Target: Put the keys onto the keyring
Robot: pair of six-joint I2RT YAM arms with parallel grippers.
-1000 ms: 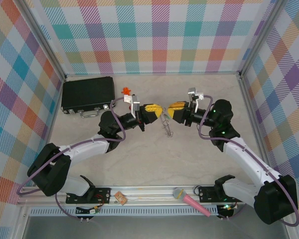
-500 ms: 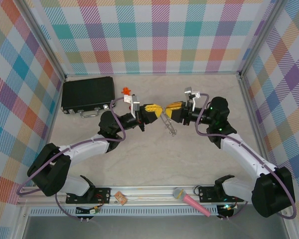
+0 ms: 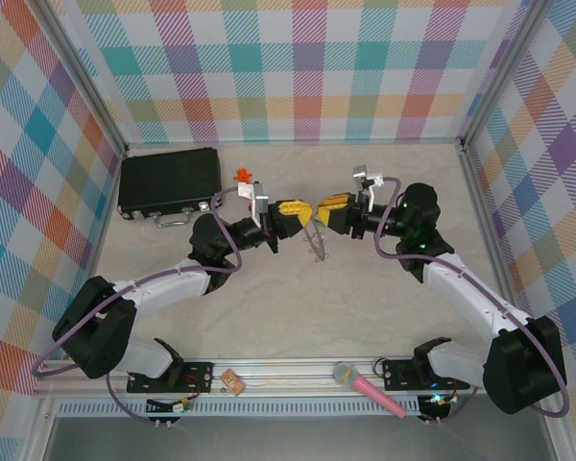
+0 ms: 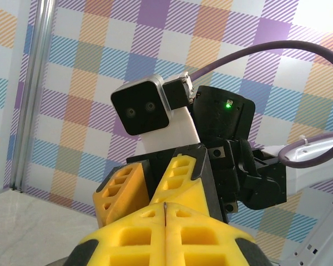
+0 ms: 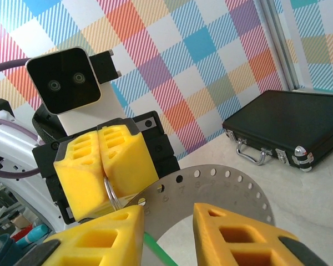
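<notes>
Hanging between the two arms, the large thin flat silver-grey metal keyring [image 5: 211, 191] is up off the pale table [image 3: 269, 298]. In the overhead view it is out to the right of the black hard case with silver latches [image 3: 169, 180], well apart from it. A row of small holes runs along its rim.

Left gripper [image 3: 305, 209]: yellow fingers clenched tight, seam closed. A thin wire loop [image 5: 109, 193] comes out of that seam and meets the keyring's edge, so the keyring is held there.

Right gripper [image 5: 169, 213], on the side of the keyring away from the case: fingers parted, the keyring's rim crossing the gap.

Tiny key with a bright green plastic head [image 5: 154, 248] lies in that gap, close against one finger. Cannot tell if it is pinched. Blade not made out.

Both grippers are nose to nose, tips nearly touching.

Small orange toy piece [image 3: 241, 175] is on the table near the case's right end.
</notes>
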